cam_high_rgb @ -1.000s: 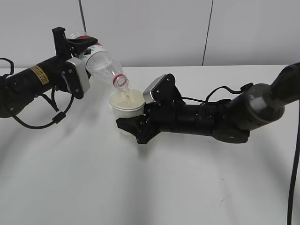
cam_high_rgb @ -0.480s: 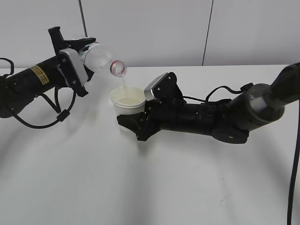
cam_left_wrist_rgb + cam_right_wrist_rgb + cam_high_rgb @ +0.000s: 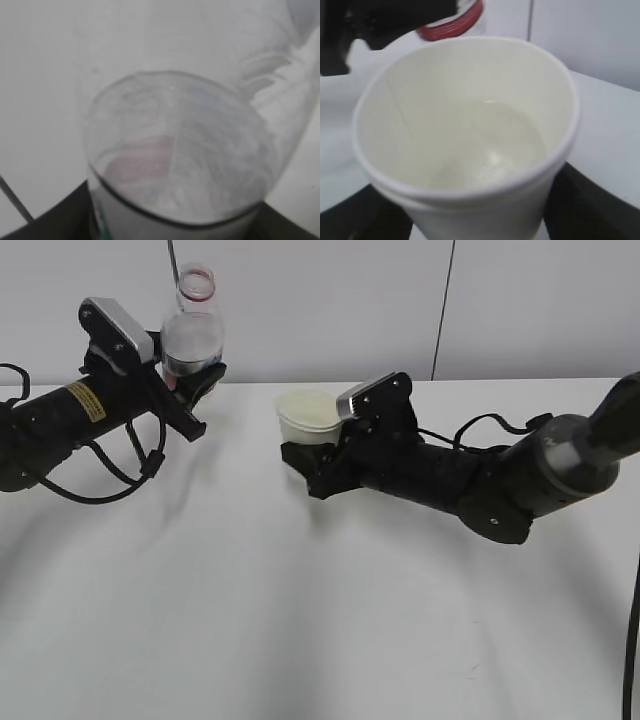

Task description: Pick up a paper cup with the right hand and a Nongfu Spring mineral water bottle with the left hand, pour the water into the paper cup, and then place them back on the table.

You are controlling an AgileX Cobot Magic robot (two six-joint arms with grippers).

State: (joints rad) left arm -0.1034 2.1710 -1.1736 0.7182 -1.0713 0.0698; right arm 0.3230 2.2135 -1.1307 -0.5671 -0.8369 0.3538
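Both paper cup (image 3: 308, 418) and bottle (image 3: 191, 332) held well apart.

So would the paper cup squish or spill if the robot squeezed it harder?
Probably both. The paper cup looks thin-walled, so it may dent easily. Water sits low inside, so it likely feels light, but a hard squeeze could slosh it out.

pale grey panelled wall (image 3: 330, 300), thin dark seams, even light
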